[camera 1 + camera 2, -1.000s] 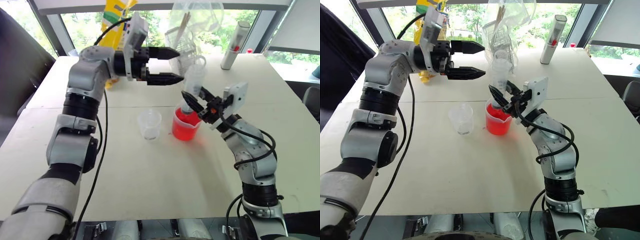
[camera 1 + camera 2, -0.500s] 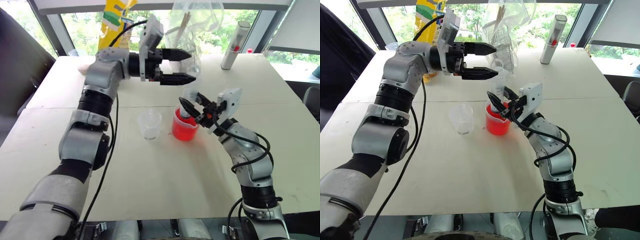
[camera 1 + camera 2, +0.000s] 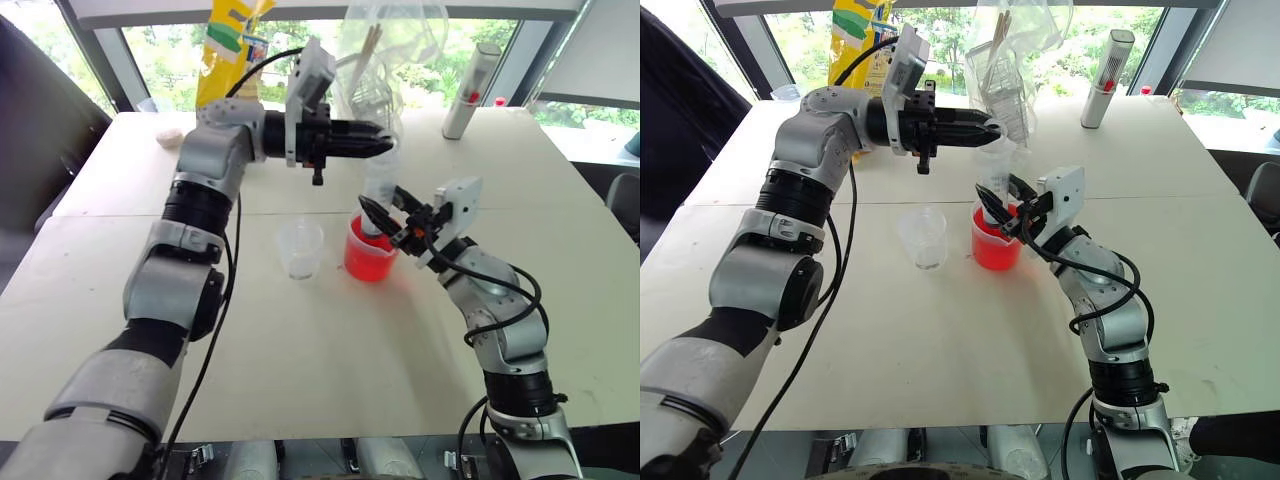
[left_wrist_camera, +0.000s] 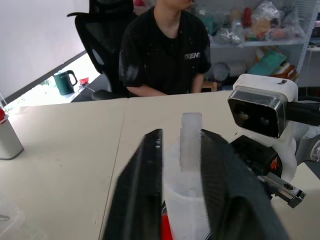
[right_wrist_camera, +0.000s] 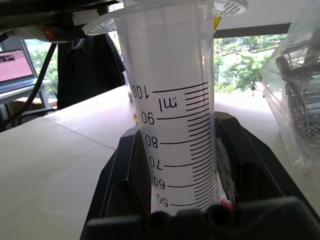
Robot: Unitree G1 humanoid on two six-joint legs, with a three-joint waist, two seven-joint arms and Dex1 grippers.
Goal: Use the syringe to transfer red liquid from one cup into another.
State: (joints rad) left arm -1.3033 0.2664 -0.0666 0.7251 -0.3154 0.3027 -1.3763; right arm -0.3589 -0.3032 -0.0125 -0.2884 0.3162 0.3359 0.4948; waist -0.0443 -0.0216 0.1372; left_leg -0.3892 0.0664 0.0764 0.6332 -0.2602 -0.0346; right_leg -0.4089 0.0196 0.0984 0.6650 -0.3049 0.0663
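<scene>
My right gripper (image 3: 385,215) is clamped on the barrel of the syringe (image 5: 175,115), which stands upright with its tip down in the spouted beaker (image 3: 368,252) near the middle of the surface (image 3: 300,350); the wrist view shows the printed graduations running up between my two fingers, the barrel seated square in them. My left gripper (image 3: 985,127) reaches level across from the left with its fingers drawn together at the plunger stem (image 4: 190,141) above the barrel; that wrist view shows the pale stem between the two black fingers, and I judge them pinched on it, though actual contact is not certain. The red liquid (image 3: 995,245) fills roughly the lower part of the beaker. The small spoutless cup (image 3: 299,248) stands empty just beside the beaker, apart from it. Handling assessment: the syringe is rigid, light plastic with a smooth wall, liable to slip or rotate under a loose grip, so mid-barrel is the proper hold. The plunger should be drawn straight along the barrel's axis; a sideways pull risks tipping the light beaker and spilling.
</scene>
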